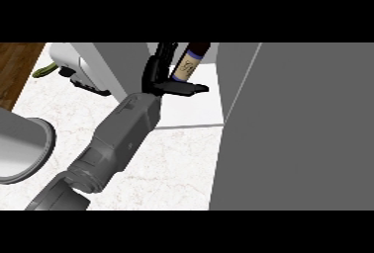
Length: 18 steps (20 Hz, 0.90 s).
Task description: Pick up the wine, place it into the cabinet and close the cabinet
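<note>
The wine bottle [188, 63], dark with a cream label and a blue band, leans to the right inside the open cabinet on its white shelf [194, 106]. My left hand [157, 74] reaches in from the lower left on a long grey forearm. Its fingers [162, 57] run straight up along the bottle's left side, and the thumb [184, 88] sticks out to the right in front of the bottle's base. The fingers are not curled round the bottle. The bottle's base is hidden behind the thumb. The cabinet's grey door [300, 128] stands open and fills the right side.
A large grey round vessel [22, 148] sits at the left edge on the marble counter [171, 163]. A white and grey appliance [84, 66] with a green item [45, 69] beside it stands at the back left. Wooden floor [15, 69] shows beyond the counter's edge.
</note>
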Each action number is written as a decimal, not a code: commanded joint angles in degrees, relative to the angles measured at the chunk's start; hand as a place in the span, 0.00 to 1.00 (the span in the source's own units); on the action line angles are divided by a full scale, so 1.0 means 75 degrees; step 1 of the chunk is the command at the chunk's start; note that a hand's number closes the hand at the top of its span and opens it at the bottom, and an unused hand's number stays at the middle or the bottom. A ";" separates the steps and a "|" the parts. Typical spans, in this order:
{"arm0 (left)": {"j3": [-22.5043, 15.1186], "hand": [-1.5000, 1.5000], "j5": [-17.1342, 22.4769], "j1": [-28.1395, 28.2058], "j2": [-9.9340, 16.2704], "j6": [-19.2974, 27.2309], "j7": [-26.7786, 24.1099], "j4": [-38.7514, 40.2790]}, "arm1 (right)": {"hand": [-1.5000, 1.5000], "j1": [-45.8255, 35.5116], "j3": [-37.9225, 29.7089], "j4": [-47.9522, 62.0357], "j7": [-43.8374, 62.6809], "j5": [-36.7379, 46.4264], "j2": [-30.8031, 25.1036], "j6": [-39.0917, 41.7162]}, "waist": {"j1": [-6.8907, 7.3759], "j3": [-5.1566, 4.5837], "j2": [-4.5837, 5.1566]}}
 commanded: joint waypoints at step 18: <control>-0.2112 0.00 -0.0462 0.2287 -0.0174 0.2284 0.2644 -0.6320 | 0.00 0.0154 -0.0035 -0.0372 0.0251 -0.0009 -0.0323 -0.0320 | 0.0511 0.0046 -0.0239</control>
